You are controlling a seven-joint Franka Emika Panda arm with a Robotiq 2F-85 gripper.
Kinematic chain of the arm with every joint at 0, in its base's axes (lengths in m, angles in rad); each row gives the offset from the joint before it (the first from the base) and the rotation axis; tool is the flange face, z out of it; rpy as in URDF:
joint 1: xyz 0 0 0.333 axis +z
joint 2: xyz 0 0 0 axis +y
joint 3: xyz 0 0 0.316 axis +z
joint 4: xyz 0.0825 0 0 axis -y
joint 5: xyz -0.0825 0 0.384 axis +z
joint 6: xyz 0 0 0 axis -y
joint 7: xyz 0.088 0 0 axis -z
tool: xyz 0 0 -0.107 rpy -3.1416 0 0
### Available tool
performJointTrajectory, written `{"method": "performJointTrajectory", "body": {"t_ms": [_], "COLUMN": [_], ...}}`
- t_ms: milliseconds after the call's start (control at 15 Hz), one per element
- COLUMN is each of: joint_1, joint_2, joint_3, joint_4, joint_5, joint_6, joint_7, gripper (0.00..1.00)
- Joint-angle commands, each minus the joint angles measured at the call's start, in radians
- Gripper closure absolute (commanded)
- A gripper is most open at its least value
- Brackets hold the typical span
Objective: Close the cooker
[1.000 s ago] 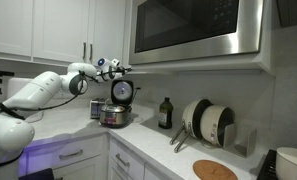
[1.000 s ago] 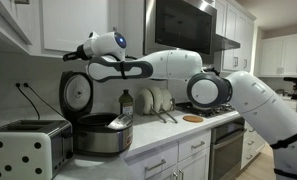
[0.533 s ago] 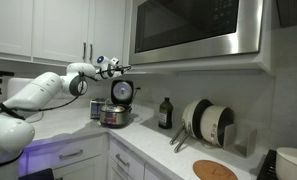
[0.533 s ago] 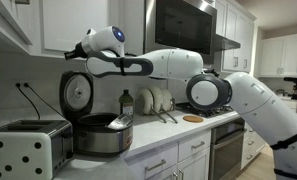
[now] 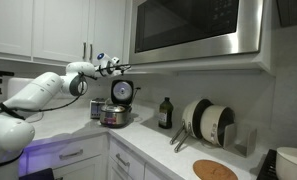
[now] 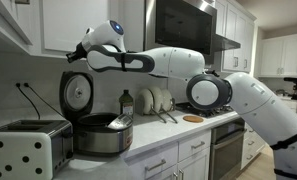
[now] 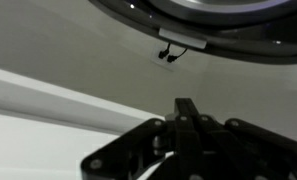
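End effector [image 7: 185, 104] closed, empty, near the top of the upright lid [image 6: 76, 93]: push its top edge forward and down over the cooker [image 6: 98, 136], following the hinge arc

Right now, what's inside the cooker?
The cooker stands open, lid raised. Only its rim shows; the silver wall hides the pot's bottom and any contents.

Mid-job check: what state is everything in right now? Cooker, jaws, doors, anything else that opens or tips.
Shiny silver round rice cooker: open, hinged lid standing upright.
Gripper: just above the lid, contact unclear; jaws look shut, holding nothing.
Stainless steel microwave: door shut.
White upper cabinet doors: shut.
Dark glass bottle: upright.
White drawer: shut.
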Motion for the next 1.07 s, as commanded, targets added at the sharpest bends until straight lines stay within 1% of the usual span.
{"method": "performJointTrajectory", "body": {"t_ms": [0,333,600,733,800,1000], "joint_1": [-0.003,0.003,0.011,0.019,0.025,0.045], "joint_2": [0.019,0.022,0.014,0.004,0.028,0.016], "joint_3": [0.016,0.013,0.001,0.001,0.002,0.010], "joint_4": [0.027,0.028,0.057,0.077,0.140,0.203], "joint_5": [0.010,0.000,-0.012,-0.014,-0.005,0.005], "joint_6": [-0.074,-0.172,-0.254,-0.326,-0.388,-0.544], "joint_7": [-0.045,-0.076,-0.132,-0.169,-0.198,-0.274], "gripper": [1.00,1.00,1.00,1.00,1.00,1.00]}}
